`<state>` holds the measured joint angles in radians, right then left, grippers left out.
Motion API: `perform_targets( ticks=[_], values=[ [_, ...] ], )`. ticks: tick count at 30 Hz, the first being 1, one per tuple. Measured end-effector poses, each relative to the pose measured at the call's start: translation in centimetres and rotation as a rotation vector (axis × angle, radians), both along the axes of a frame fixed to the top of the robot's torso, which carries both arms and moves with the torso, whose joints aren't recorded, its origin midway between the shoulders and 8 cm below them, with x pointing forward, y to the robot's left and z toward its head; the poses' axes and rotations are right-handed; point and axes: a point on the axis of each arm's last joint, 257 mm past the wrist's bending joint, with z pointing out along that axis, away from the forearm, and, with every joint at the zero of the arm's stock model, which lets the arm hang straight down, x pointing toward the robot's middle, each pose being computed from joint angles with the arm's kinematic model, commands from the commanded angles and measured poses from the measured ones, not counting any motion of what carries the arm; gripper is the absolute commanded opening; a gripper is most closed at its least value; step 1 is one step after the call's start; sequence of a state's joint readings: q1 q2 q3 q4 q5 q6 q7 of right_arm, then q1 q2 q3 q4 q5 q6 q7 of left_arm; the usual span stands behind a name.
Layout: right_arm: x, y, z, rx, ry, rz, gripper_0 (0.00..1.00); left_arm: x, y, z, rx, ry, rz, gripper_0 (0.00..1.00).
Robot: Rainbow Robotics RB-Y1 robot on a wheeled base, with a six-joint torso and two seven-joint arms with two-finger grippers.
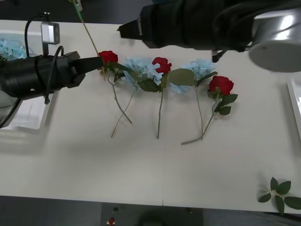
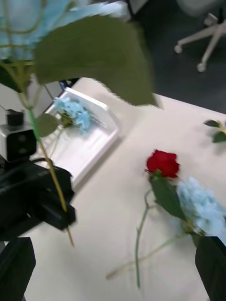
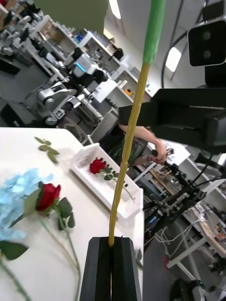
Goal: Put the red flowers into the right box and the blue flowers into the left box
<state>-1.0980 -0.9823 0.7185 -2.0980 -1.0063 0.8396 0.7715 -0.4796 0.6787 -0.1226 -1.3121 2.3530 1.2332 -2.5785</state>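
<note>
Left gripper (image 3: 111,244) at nine o'clock, fingers clenched on a blue flower's stem (image 3: 129,141), right gripper (image 2: 113,268) at twelve o'clock, fingers released, red flowers (image 1: 162,64) mid-counter (image 1: 141,169).

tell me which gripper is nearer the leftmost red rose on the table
Left. The left gripper sits right beside that rose, pinching a flower stem. The right gripper hovers higher, farther back.

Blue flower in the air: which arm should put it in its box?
Left. The left gripper is shut on the stem of the blue flower, near the left box; the right gripper hangs open above.
</note>
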Motion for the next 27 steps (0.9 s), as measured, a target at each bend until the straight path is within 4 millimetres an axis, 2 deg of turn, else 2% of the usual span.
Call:
perform_targets(
  ticks=[4,11,14,19,23,27],
  values=[
    [-1.2,-4.6,-0.3,-0.079,0.116,-0.076,1.00,0.9,3.9,-0.1,0.030,-0.012,0.087,0.00],
    [-5.1,-14.5,-4.9,-0.345,0.444,-0.250,1.00,2.6,12.8,-1.4,0.157,0.015,0.299,0.00],
    [-5.9,-17.3,-6.1,-0.384,0.590,-0.303,1.00,3.1,16.7,-2.4,0.221,0.038,0.396,0.00],
    [-4.7,-21.4,-7.6,-0.406,0.749,-0.425,1.00,3.6,22.9,-4.3,0.310,0.083,0.563,0.00],
    [-2.9,-23.1,-9.3,-0.421,0.758,-0.508,1.00,4.1,27.3,-5.6,0.373,0.108,0.693,0.00],
    [-1.5,-24.8,-12.1,-0.458,0.734,-0.584,1.00,4.5,31.4,-6.5,0.467,0.101,0.808,0.00]
  ],
)
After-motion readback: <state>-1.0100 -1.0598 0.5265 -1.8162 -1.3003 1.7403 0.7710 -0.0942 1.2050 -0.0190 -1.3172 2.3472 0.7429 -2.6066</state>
